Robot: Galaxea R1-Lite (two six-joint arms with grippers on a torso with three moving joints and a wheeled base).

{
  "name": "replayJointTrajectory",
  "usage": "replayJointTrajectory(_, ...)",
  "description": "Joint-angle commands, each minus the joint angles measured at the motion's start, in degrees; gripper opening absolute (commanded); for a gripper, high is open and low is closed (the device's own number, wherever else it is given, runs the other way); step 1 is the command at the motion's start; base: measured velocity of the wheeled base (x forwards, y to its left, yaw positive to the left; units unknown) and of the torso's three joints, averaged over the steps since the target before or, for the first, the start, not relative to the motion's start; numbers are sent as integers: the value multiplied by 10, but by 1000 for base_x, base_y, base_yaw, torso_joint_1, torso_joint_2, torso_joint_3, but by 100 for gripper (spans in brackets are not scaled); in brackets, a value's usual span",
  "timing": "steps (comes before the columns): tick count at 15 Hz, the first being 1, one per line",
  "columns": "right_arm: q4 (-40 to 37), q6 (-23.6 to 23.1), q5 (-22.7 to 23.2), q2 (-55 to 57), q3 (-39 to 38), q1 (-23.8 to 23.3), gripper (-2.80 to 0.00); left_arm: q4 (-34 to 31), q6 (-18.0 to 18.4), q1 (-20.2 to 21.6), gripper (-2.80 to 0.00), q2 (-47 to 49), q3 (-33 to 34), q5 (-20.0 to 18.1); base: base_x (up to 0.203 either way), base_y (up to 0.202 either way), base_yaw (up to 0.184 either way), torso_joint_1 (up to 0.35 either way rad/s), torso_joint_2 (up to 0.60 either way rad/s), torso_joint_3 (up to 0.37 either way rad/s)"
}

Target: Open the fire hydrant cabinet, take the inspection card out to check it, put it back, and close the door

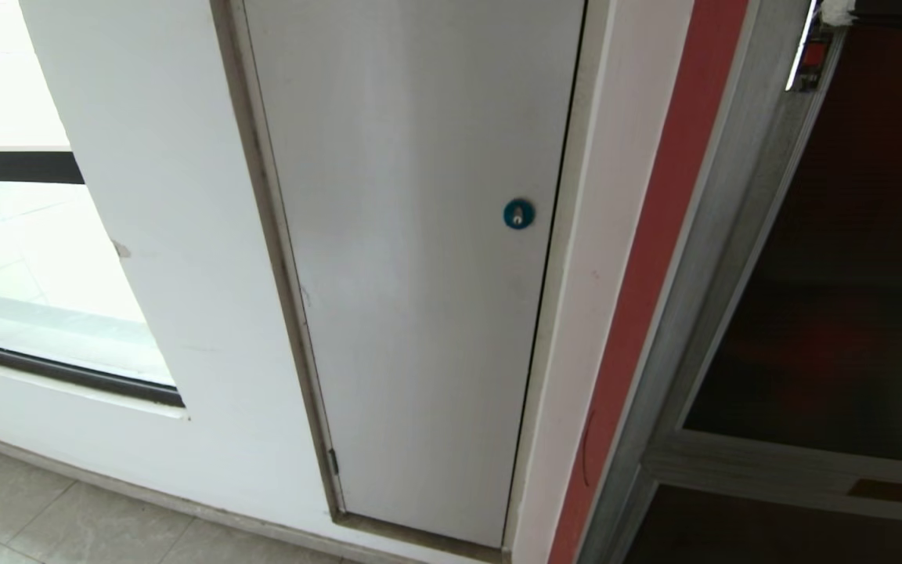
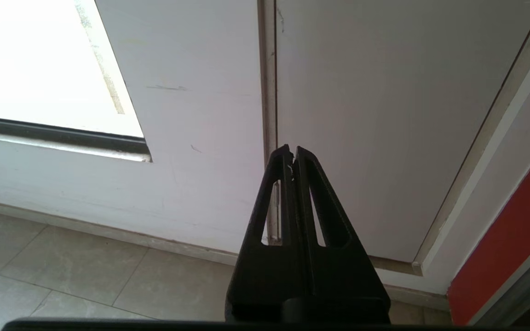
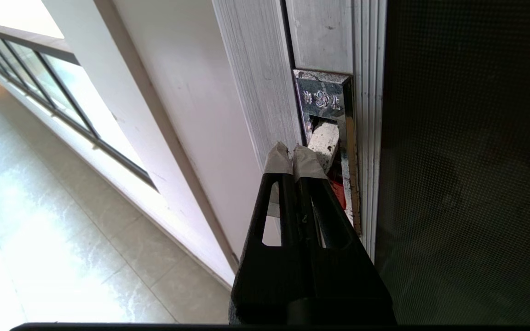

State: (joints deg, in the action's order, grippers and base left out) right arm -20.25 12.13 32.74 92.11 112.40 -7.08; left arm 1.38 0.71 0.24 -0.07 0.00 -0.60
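The fire hydrant cabinet stands at the right, with a silver metal frame. Its door is a dark tinted glass panel, and it is closed. A small metal latch sits at the door's left edge. In the right wrist view my right gripper is shut with nothing in it. Its taped fingertips are right beside the worn white latch lever in its metal plate, next to the dark glass. I cannot tell whether they touch it. My left gripper is shut and empty, low down, facing the white door. The inspection card is out of view.
A plain white door with a round blue lock fills the middle. A red wall strip separates it from the cabinet. A window is at the left, above a tiled floor. Below the glass door is a smaller dark panel with a label.
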Motion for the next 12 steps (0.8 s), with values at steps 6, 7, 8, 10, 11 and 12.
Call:
replayJointTrajectory(6,-1,1,-7,14,-6,0,-280,0,0,0,-280,1,4,0,0,0,0,0,0,0)
replayJointTrajectory(7,-1,1,-8,15,-6,-1,-280,0,0,0,-280,1,4,0,0,0,0,0,0,0)
replayJointTrajectory(8,-1,1,-8,16,-6,-1,-280,0,0,0,-280,1,4,0,0,0,0,0,0,0)
replayJointTrajectory(10,1,1,-8,19,-6,-2,-280,0,0,0,-280,1,4,0,0,0,0,0,0,0)
replayJointTrajectory(11,3,1,-8,20,-6,-2,-280,0,0,0,-280,1,4,0,0,0,0,0,0,0)
replayJointTrajectory(12,5,1,-8,22,-6,-2,-280,0,0,0,-280,1,4,0,0,0,0,0,0,0)
